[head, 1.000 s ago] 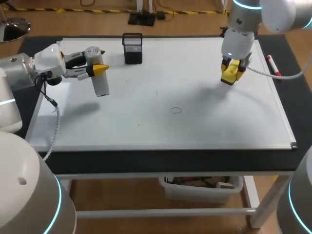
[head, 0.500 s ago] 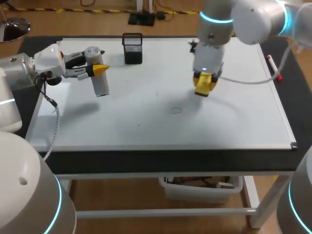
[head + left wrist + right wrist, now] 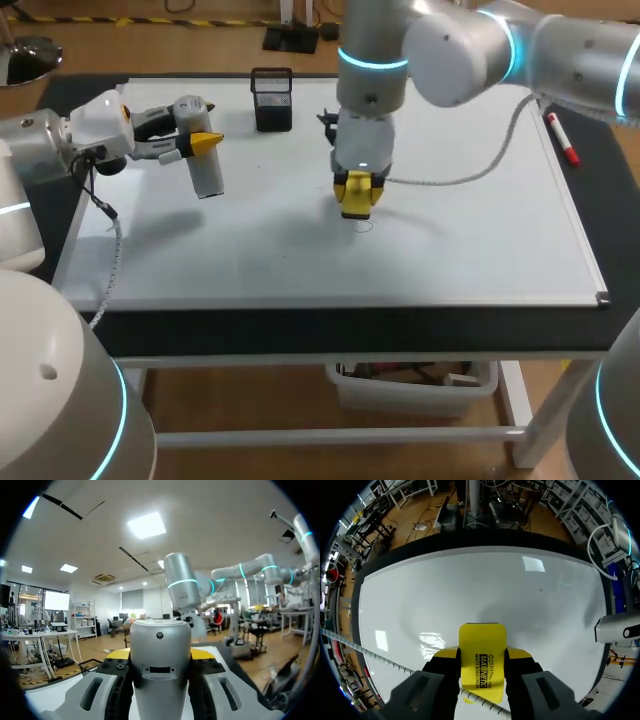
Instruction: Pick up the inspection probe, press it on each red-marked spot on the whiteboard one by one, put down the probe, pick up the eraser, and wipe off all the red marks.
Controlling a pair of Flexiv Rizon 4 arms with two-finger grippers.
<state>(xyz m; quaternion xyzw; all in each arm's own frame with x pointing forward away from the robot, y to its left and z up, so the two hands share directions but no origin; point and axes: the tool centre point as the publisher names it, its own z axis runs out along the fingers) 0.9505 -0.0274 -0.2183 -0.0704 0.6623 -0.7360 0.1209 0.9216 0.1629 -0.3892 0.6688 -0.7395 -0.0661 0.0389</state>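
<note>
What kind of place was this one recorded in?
Most likely a robot test bench in a lab. A whiteboard lies flat on the table. The right claw holds a yellow eraser over it, and the left claw holds a probe off to the side.

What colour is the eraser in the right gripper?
Yellow eraser with black print, clearest in right wrist view.

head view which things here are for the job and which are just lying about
For the job: whiteboard; probe in left hand; eraser in right hand.
Lying about: black mesh cup; red marker.
</note>
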